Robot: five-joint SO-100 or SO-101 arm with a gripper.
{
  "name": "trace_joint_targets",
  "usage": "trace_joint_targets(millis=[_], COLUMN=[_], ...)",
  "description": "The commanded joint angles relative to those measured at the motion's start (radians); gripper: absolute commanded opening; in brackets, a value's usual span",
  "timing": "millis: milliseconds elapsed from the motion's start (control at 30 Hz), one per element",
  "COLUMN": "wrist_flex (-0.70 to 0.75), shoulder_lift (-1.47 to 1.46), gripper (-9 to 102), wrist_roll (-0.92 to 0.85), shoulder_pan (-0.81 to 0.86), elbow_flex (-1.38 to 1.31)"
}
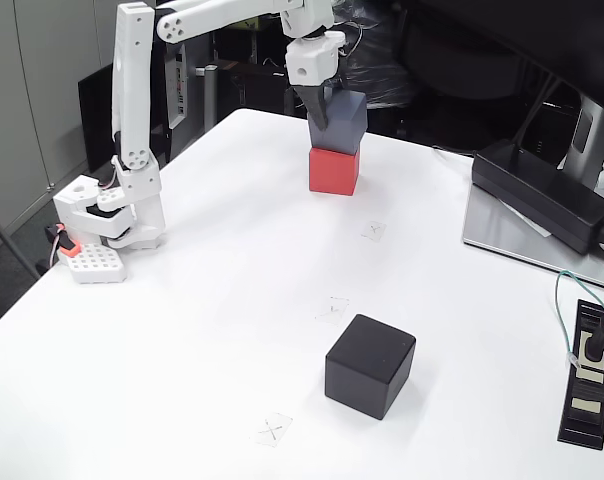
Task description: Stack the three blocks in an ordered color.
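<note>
In the fixed view we saw the white arm reaching out over the far part of the white tabletop [212,300], with its gripper [320,112] pointing down and closed on the blue-grey block [348,125]. One dark finger lay against the block's left face; the other finger was hidden behind it. The blue-grey block sat on top of the red block [334,171], slightly turned so that its edges did not line up with those of the red one, and it looked a little tilted; we could not tell whether its underside rested fully on the red top. The red block stood on the tabletop near the far edge, about midway along it.

The black block [370,364] stood alone well apart from the other two, toward the near edge and a little right of the middle, resting flat with one corner turned toward us. Small pencilled cross marks [273,430] were drawn on the tabletop around it.

The arm's base [107,220] was fixed at the left edge of the tabletop. Near the far right corner a flat black power adapter [542,195] lay on a grey monitor stand base, and a black power strip [589,375] with a green cable lay along the right edge
</note>
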Motion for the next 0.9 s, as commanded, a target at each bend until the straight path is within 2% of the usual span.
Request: trace_joint_targets(millis=[0, 367, 867], wrist_flex=[0.043, 0.061, 0.072], shoulder_lift=[0.029, 0.029, 0.028], gripper=[28, 29, 29], wrist_roll=[0.003, 0.012, 0.011], shoulder_pan=[0.002, 0.005, 0.005], elbow_flex=[-0.014, -0.193, -0.135])
